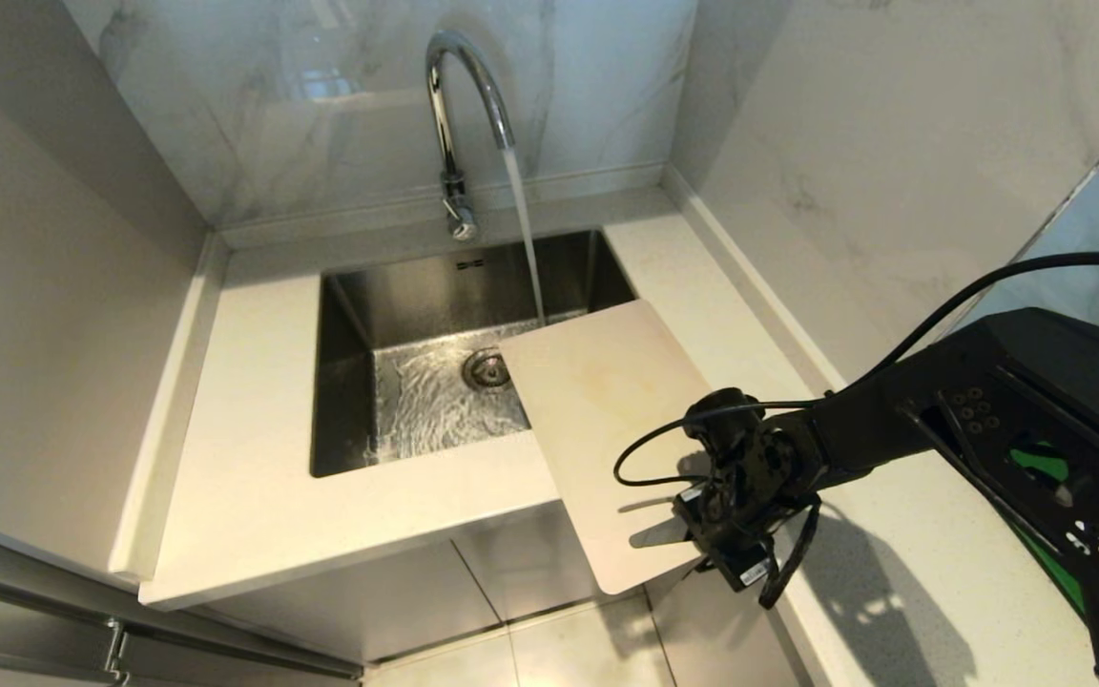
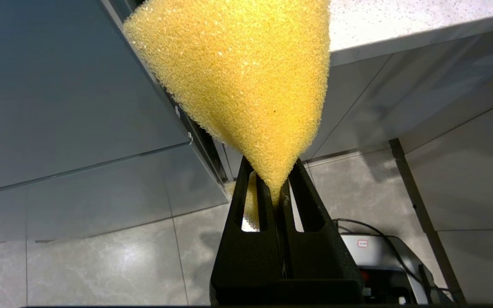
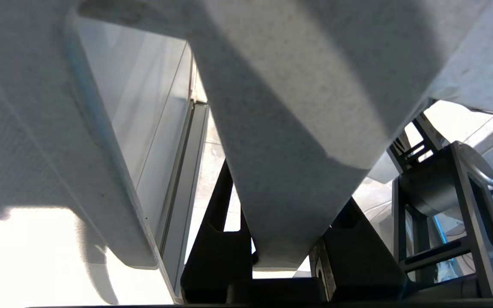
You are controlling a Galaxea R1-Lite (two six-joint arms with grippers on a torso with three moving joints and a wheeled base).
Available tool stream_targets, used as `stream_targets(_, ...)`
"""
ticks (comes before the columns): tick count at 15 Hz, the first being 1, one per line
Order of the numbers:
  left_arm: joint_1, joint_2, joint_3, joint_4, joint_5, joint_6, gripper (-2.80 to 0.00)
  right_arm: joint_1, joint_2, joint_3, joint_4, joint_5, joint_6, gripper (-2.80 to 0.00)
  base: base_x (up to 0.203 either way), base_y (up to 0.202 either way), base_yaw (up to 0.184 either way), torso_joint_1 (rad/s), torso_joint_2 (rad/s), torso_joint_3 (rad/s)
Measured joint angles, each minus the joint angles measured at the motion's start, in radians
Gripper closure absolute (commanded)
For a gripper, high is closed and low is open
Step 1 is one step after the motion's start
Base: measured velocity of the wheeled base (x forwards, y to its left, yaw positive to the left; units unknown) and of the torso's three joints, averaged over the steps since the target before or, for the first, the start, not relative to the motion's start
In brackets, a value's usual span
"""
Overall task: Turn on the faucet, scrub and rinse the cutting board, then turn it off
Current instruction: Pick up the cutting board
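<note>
The large flat off-white plastic cutting board (image 1: pixel 607 420) with rounded corners and a faint yellowish stain is lying across the right front corner of the dark steel sink (image 1: pixel 349 382): its far end is reaching over the basin close to the drain, its near end is jutting out past the front edge of the pale speckled table (image 1: pixel 254 458). Its long axis is running from the sink toward the robot. The right end effector (image 1: pixel 678 520) is sitting at that overhanging near end, right of the sink, and the right wrist view is showing the jaws narrowed onto the board's edge, so it is holding the cutting board. The tall chrome gooseneck faucet (image 1: pixel 459 105) behind the sink is pouring a stream that is landing just beyond the board's far end; a slide toward the faucet would likely wet it. The left end effector (image 2: pixel 274 188), down beside the cabinet fronts left of the sink, is clamping a yellow porous sponge (image 2: pixel 246 72). No readable brand or writing is showing.
</note>
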Motion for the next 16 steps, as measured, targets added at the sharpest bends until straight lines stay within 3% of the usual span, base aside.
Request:
stream_targets(6, 0.0, 0.0, 0.0, 0.0, 0.001, 0.0, 0.0, 0.0, -0.024, 0.001, 0.007, 0.005, 0.002, 0.0, 0.0, 0.0, 0.0, 0.0, 0.0, 0.0)
stream_targets(16, 0.0, 0.0, 0.0, 0.0, 0.0, 0.0, 0.0, 0.03, -0.308, 0.008, 0.265, -0.004, 0.012, 0.0, 0.0, 0.0, 0.0, 0.0, 0.0, 0.0)
